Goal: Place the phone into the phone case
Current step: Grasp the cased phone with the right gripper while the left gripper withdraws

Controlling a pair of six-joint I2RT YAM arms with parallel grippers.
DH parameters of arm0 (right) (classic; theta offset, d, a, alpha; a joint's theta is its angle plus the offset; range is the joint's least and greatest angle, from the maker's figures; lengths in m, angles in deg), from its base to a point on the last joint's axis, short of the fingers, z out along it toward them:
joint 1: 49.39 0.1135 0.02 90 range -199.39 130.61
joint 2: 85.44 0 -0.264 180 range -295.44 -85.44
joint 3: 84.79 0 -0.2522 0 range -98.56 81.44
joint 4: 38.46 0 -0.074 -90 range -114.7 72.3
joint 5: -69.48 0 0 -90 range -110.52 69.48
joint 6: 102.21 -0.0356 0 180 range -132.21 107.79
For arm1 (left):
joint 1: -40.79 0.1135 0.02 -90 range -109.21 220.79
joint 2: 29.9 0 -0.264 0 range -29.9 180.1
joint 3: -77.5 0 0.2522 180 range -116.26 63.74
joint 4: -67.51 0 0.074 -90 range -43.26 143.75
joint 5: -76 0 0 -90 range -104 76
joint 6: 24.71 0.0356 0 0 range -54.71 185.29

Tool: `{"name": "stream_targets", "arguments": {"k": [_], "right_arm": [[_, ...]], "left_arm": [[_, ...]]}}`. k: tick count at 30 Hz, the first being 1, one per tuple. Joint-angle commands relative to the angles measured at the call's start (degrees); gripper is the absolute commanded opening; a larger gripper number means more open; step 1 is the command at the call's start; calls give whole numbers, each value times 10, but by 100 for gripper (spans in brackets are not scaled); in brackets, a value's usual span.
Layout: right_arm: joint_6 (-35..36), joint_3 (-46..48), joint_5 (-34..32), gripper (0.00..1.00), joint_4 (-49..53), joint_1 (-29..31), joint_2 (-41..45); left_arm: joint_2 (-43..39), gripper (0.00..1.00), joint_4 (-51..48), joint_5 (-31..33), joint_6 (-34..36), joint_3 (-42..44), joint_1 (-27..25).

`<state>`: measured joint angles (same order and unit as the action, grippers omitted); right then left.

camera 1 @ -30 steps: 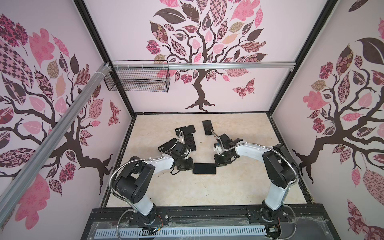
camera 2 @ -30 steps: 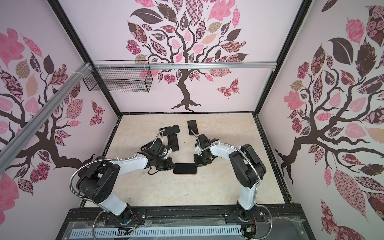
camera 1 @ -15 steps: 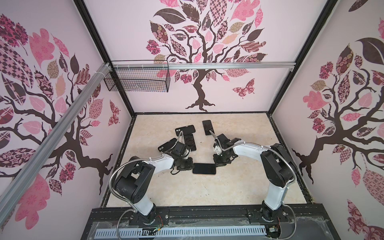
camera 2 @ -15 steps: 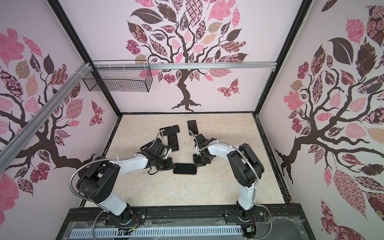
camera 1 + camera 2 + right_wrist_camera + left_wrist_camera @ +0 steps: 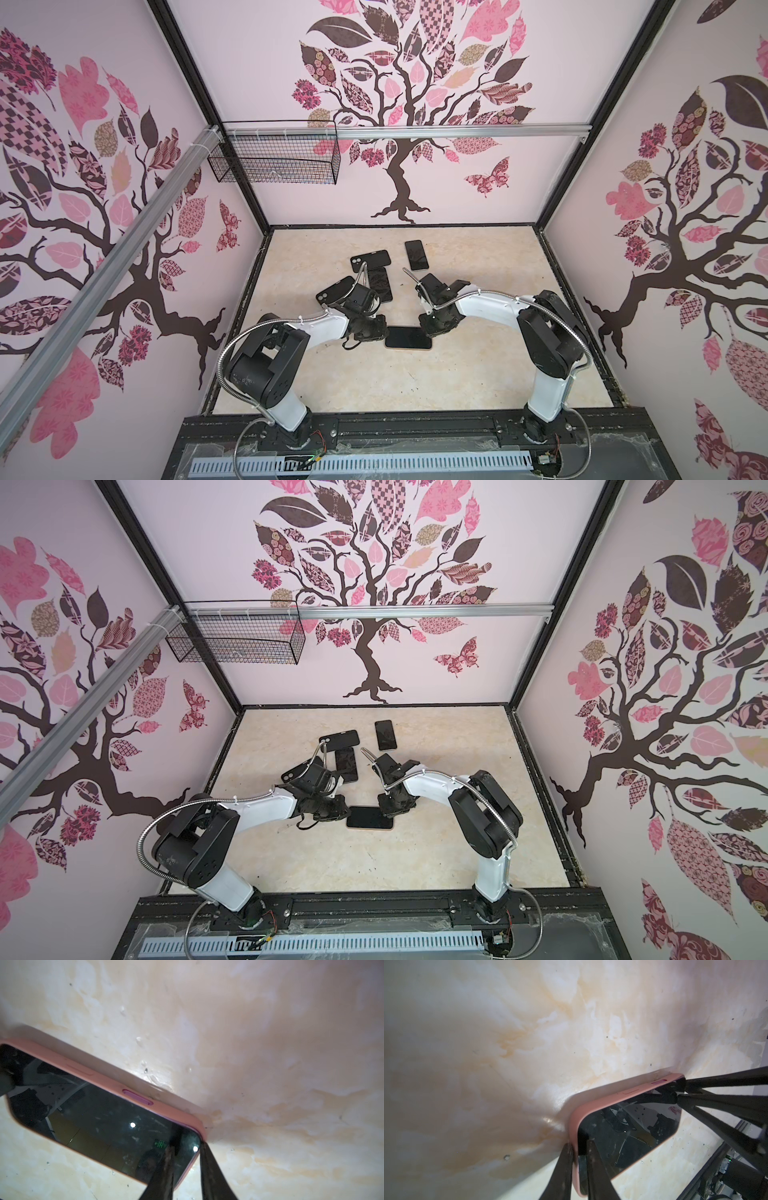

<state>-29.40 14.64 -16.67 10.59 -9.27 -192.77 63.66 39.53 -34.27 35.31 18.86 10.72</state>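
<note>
Well, progress: phone (image 5: 408, 337) seems inside phone case (image 5: 591, 1105); release remains
left gripper (image 5: 578, 1144): astride the phone case's rim
right gripper (image 5: 187, 1145): slightly parted, empty

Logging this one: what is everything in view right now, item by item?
Table: one, beige marbled.
Phone: one, black screen up, mid-table, inside the case.
Phone case: one, pink, around that phone.
Other phones or cases: four, black, far half of table.
Wire basket: one, black, hanging on back rail.
Left gripper: one, black, clamped on the case's end rim.
Right gripper: one, black, jaws apart astride the opposite corner.
</note>
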Motion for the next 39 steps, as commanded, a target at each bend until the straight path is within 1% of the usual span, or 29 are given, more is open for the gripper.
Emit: {"name": "stream_targets", "arguments": {"k": [1, 3, 5, 9, 12, 15, 17, 19, 21, 26, 29, 30, 31, 35, 39], "right_arm": [[23, 43, -75, 34, -8, 6, -88], [28, 40, -79, 39, -2, 6, -88], [32, 37, -81, 42, 3, 7, -89], [41, 33, -77, 44, 7, 6, -84], [56, 30, -66, 46, 10, 7, -65], [95, 22, -43, 53, 6, 7, -28], [137, 10, -24, 60, 5, 6, -1], [178, 4, -11, 70, -4, 7, 25], [227, 0, 20, 75, -11, 7, 44], [355, -13, 106, 79, -14, 8, 58], [416, -7, 103, 81, -37, 15, 62], [423, -11, 98, 83, -38, 16, 58], [428, -20, 94, 85, -37, 18, 50], [456, -62, 69, 93, 1, 27, 4], [485, -72, 46, 94, 14, 48, -26]], "left_arm": [[4, 16, -9, 52, 7, 7, -6], [-1, 16, -16, 62, 7, 7, -6], [-6, 16, -22, 71, 6, 6, -6], [-20, 17, -29, 85, 0, 8, -6], [-40, 19, -36, 93, -8, 13, -4], [-75, 24, -49, 105, -16, 17, -1], [-107, 28, -61, 116, -20, 21, 2], [-137, 34, -76, 134, -23, 26, 5], [-170, 42, -94, 164, -29, 30, 7], [-265, 69, -119, 242, -58, 63, 17], [-330, 87, -133, 282, -78, 88, 23], [-347, 94, -138, 295, -84, 95, 25], [-366, 98, -144, 305, -90, 102, 27], [-417, 98, -162, 330, -116, 123, 31], [-451, 98, -180, 360, -148, 137, 33]]}}
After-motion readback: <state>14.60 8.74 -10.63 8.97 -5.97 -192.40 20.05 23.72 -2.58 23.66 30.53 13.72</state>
